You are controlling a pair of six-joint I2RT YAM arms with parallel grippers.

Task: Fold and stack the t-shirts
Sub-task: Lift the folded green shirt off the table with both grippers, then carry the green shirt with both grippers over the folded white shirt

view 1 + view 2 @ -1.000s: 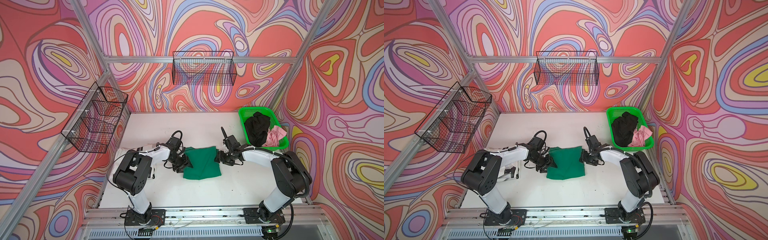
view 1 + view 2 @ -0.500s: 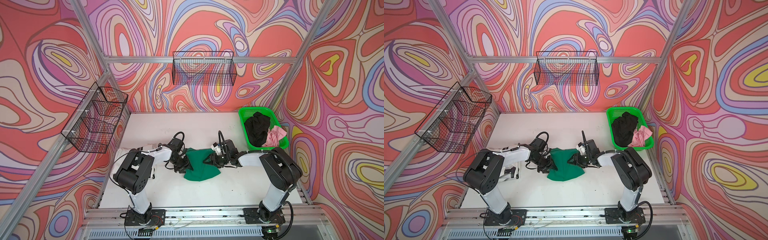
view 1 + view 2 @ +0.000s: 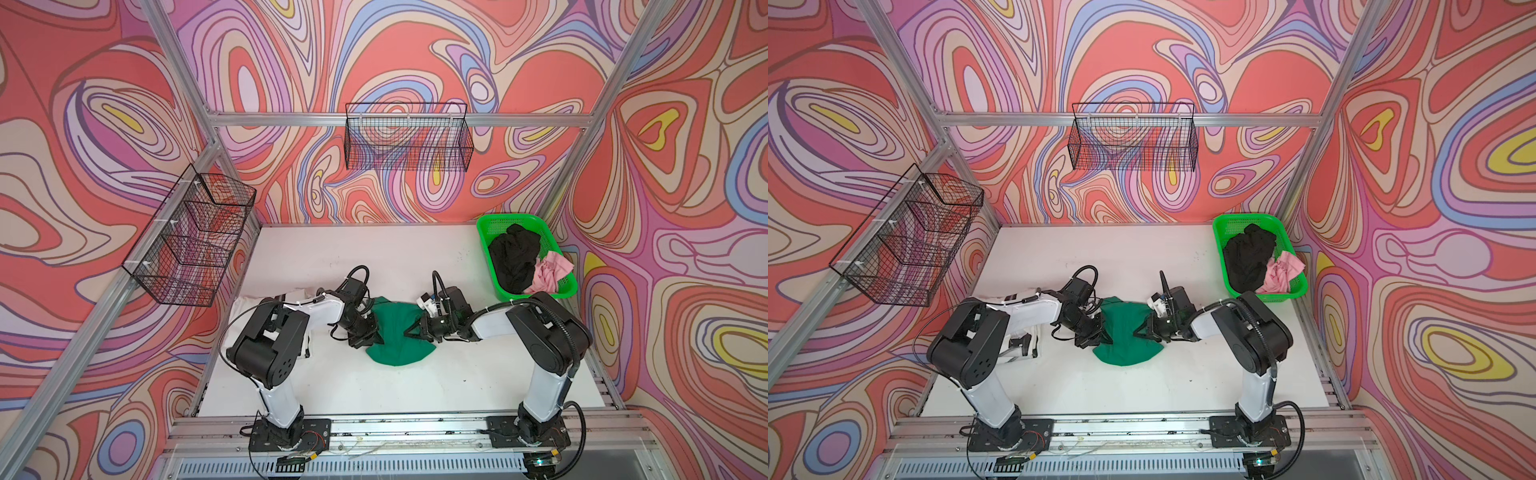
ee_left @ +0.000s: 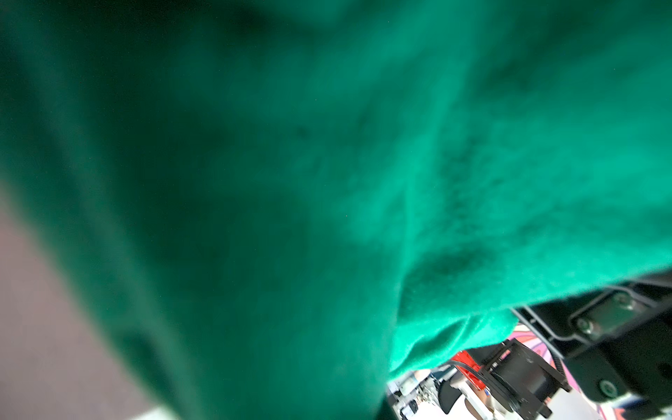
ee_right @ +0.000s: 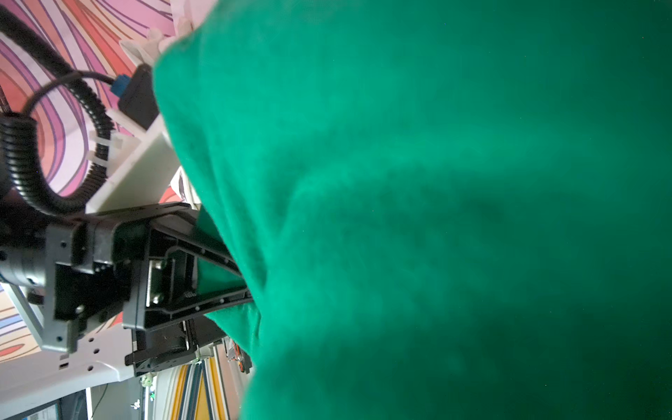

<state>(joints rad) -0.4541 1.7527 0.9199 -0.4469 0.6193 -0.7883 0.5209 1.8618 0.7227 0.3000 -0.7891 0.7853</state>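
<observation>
Plainly, in both top views the green shirt (image 3: 395,340) lies bunched on the table (image 3: 415,386) between the two arms, its long axis running away from the robot, across the line joining them. The left gripper (image 3: 376,332) is pinched shut on its left edge and the right gripper (image 3: 410,330) on its right edge, neither nearer. In the left wrist view the green shirt (image 4: 327,163) crowds the lens; in the right wrist view it (image 5: 436,218) does likewise, so the coming carry to the stack probably needs both arms moving together

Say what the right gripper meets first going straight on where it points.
The dark green t-shirt the right gripper pinches; beyond it, probably the facing left gripper, depth unclear.
</observation>
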